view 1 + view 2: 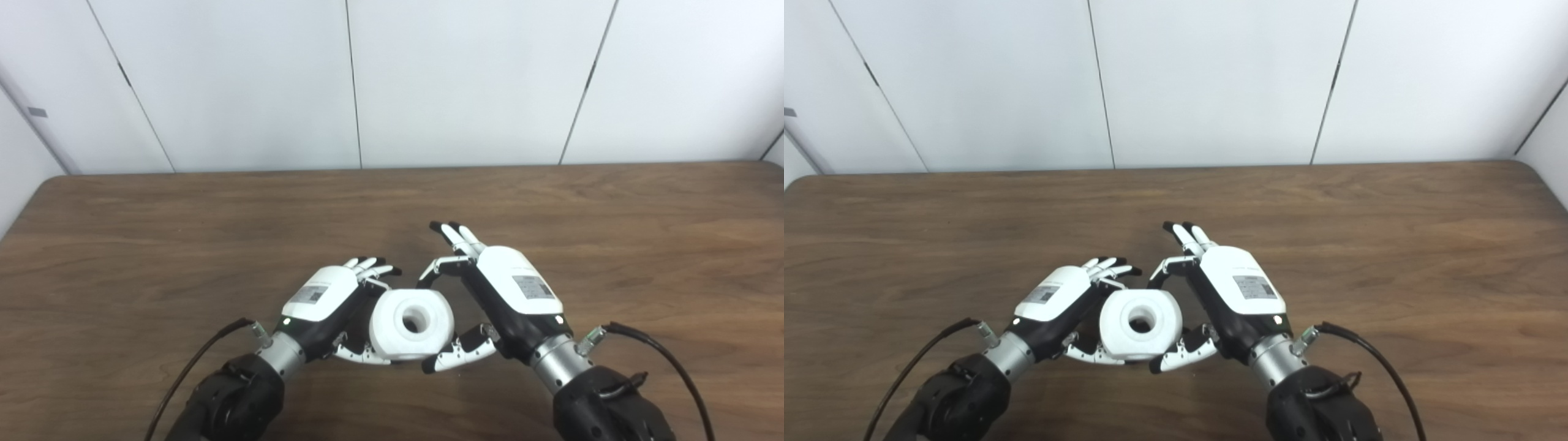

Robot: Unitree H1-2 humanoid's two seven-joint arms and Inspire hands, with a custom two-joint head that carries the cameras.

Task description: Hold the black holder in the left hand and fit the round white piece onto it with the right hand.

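Observation:
The round white piece (411,324), a thick ring with a centre hole, sits between my two hands just above the table. My left hand (334,306) is wrapped around its left side, with fingers behind it and thumb under its near edge. The black holder is almost wholly hidden beneath the white piece, and only something dark (1139,325) shows through the hole. My right hand (496,294) pinches the piece from the right. Its thumb is at the lower right edge, one finger curls over the far edge, and the other fingers point straight away.
The brown wooden table (612,245) stretches wide on both sides and ends at a white panelled wall (465,79). Black cables (661,355) loop out from both wrists near the table's front edge.

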